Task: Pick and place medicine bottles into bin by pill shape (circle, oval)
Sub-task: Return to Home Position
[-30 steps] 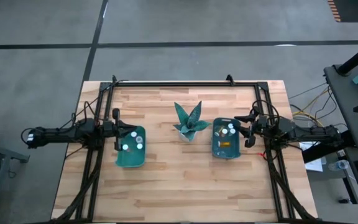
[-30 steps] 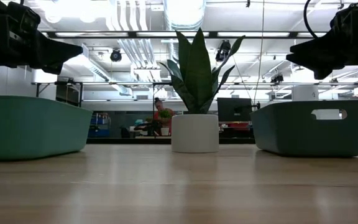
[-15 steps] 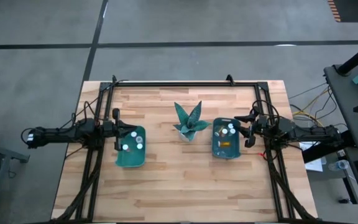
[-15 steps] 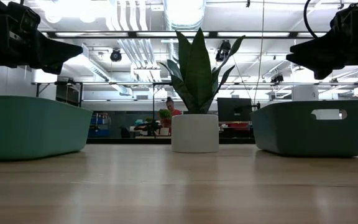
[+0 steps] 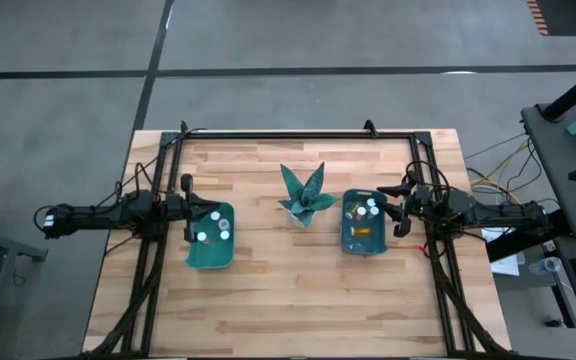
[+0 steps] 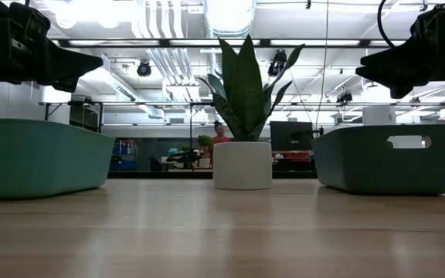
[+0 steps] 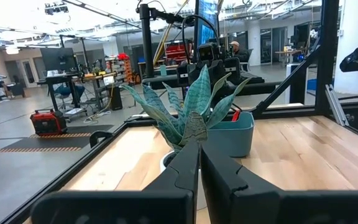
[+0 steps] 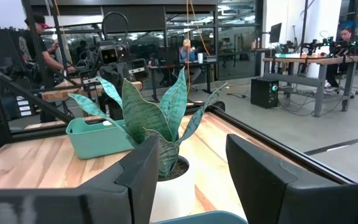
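Observation:
Two teal bins stand on the wooden table, the left bin (image 5: 210, 238) and the right bin (image 5: 363, 224). The left bin holds four white-capped medicine bottles (image 5: 215, 216). The right bin holds several, some with amber bodies (image 5: 364, 232). My left gripper (image 5: 192, 208) hovers at the left bin's left rim, shut and empty; its fingertips (image 7: 198, 149) meet. My right gripper (image 5: 396, 212) hovers at the right bin's right rim, open and empty, with a wide gap between its fingers (image 8: 191, 168).
A teal spiky plant (image 5: 303, 196) in a white pot (image 6: 242, 164) stands between the bins, a little toward the far edge. A black frame (image 5: 298, 133) runs along the table's far, left and right sides. Bare wood lies along the near side (image 5: 288, 310).

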